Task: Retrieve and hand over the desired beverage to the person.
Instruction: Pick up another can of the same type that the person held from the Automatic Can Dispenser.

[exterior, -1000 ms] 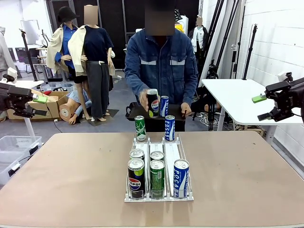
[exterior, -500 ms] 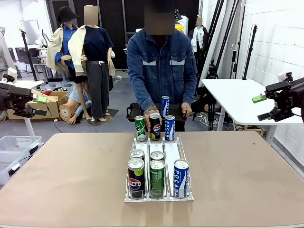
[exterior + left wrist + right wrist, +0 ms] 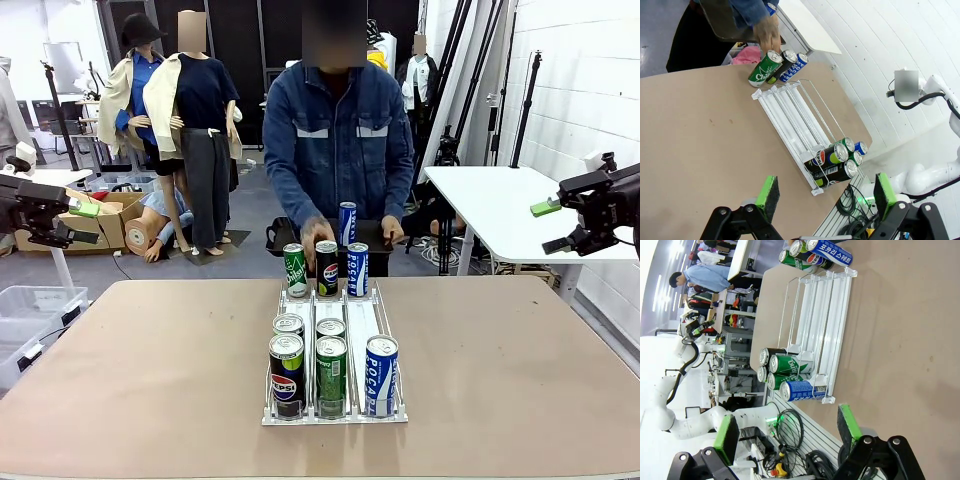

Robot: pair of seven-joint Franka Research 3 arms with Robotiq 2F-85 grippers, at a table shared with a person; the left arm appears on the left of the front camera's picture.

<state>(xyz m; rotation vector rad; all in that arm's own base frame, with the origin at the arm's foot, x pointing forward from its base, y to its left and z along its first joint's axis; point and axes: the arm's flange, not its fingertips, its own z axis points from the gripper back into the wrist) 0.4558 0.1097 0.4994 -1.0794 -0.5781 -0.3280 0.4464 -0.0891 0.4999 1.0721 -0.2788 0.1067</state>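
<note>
The person point(image 3: 340, 135) in a blue denim jacket stands at the far side, one hand point(image 3: 314, 234) just behind a black Pepsi can point(image 3: 327, 267) on the table just beyond the rack's far end. A green can point(image 3: 295, 270) and a blue Pocari can point(image 3: 357, 269) flank it. Near the front of the clear rack point(image 3: 358, 322) stand a Pepsi can point(image 3: 286, 374), a green can point(image 3: 331, 375) and a Pocari can point(image 3: 381, 375), with two more behind. My left gripper point(image 3: 85, 209) point(image 3: 826, 192) and right gripper point(image 3: 545, 208) point(image 3: 787, 432) hang open off the table's sides, holding nothing.
Another blue can point(image 3: 347, 222) stands on a black tray point(image 3: 372, 232) in front of the person. A white side table point(image 3: 495, 205) sits at the right. Boxes point(image 3: 95, 215) lie on the floor at the left. Bare brown tabletop point(image 3: 150, 370) surrounds the rack.
The person has lowered the black Pepsi can from the air onto the table just beyond the rack's far end and drawn the hand back behind it. Both arms have stayed still.
</note>
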